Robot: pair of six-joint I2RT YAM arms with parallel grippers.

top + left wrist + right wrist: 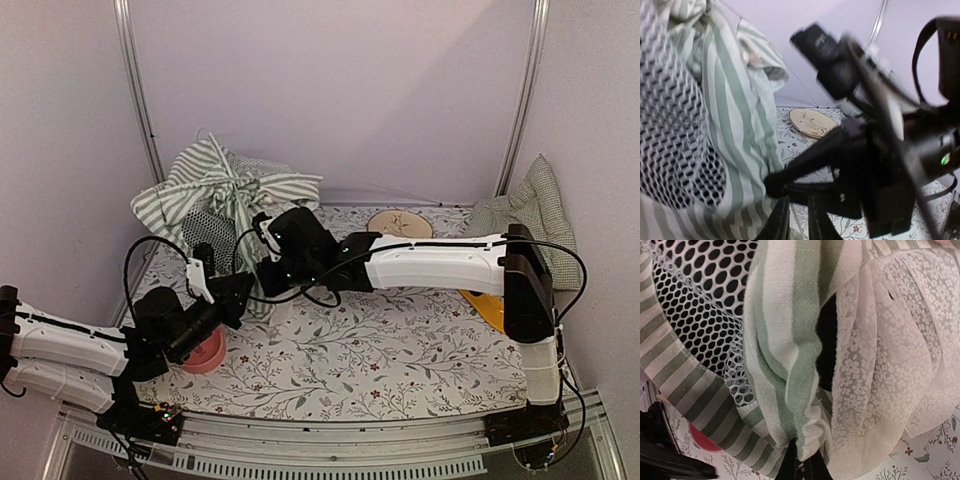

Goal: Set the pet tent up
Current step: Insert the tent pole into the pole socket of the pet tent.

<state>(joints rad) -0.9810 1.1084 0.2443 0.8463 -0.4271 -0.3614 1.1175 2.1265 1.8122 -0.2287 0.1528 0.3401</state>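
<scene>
Because the tent [225, 200] is a crumpled heap and not a little house yet, I think this job has only just begun. It sits at the back left of the tabletop [400, 350], close to the wall. Its stripy cloth is bunched up and folded over itself. The mesh window [700, 300] is squashed to one side, and the lace curtain [900, 355] hangs in wrinkles. I cannot see the poles well enough to say if they are in place.

My right jaws are shut tight on a fold of the stripy cloth, low down on the front of the tent. My left jaws are low too, just beside the tent and close to my right arm. They stand a little apart, and I see nothing between them, so they hold nothing.

Most of the work is left, I think. The cloth has to be pulled out and up. The poles have to stand. The window and the curtain have to hang flat.

The cushion [535, 215] leans at the far right, well apart from the tent, so it is not inside. The pink bowl [205, 352] sits near the front, partly hidden by my left arm.
</scene>
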